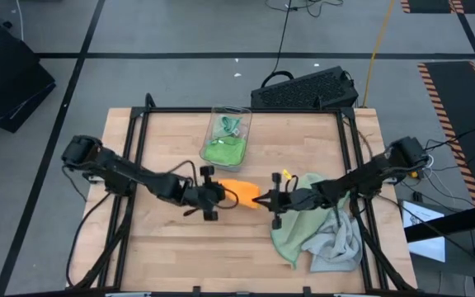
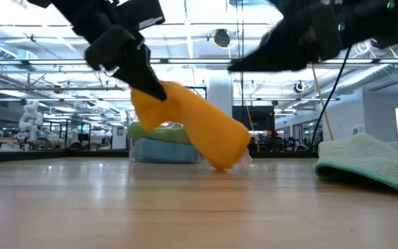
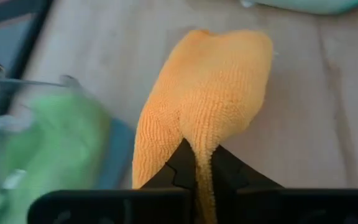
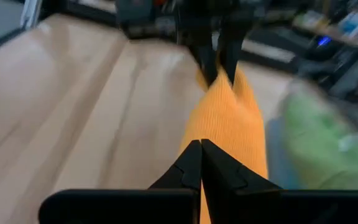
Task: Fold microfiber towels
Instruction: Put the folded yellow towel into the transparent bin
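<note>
Orange towel: mid-table, hanging from the left gripper, one end lifted, the other sagging to the wood in the low view.
Left gripper: clenched on one end of the orange towel; pinch clear in the left wrist view, cloth squeezed to a thin ridge between the fingers.
Right gripper: shut but empty, clear of the towel; fingers pressed together with the cloth beyond them in the right wrist view.
Handling: light, limp, no stiffness; droops wherever unsupported. Fuzzy pile likely grips well, little risk of slipping, none of breaking.
Where to hold: at corners or along an edge, pinching one layer; a bunched middle grip likely to spoil a square fold.
Other towels: sage green towel and grey towel heaped near the right front of the table; bright green towel inside the clear bin at the far side.
High view only: both arms, whole layout, the heap and the bin.
Low view only: height of the lifted end, the sag touching the table.
Wrist views only: the exact state of each gripper.
</note>
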`<state>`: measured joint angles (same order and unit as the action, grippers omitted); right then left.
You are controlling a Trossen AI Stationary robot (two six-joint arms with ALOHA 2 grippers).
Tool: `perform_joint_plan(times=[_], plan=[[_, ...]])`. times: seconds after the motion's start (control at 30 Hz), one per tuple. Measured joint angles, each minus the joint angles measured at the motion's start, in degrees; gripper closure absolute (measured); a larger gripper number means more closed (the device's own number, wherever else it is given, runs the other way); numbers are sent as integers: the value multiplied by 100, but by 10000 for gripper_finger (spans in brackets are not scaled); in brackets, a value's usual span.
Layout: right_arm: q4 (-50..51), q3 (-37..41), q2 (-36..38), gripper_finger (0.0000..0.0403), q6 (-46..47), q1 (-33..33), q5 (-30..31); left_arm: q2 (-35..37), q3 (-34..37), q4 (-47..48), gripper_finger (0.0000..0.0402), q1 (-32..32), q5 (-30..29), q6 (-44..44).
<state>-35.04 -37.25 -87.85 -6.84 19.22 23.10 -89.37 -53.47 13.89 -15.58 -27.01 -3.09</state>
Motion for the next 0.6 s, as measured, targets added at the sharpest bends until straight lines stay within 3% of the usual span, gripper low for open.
perform_joint_plan(times=[0.3,0.6], plan=[[-256,711,972,403,-272,-141,416,868,-11,-93,382,856,-2,1322],[-1448,1289,999,403,-244,-575,416,1104,-9,-531,388,2132,61,2379]])
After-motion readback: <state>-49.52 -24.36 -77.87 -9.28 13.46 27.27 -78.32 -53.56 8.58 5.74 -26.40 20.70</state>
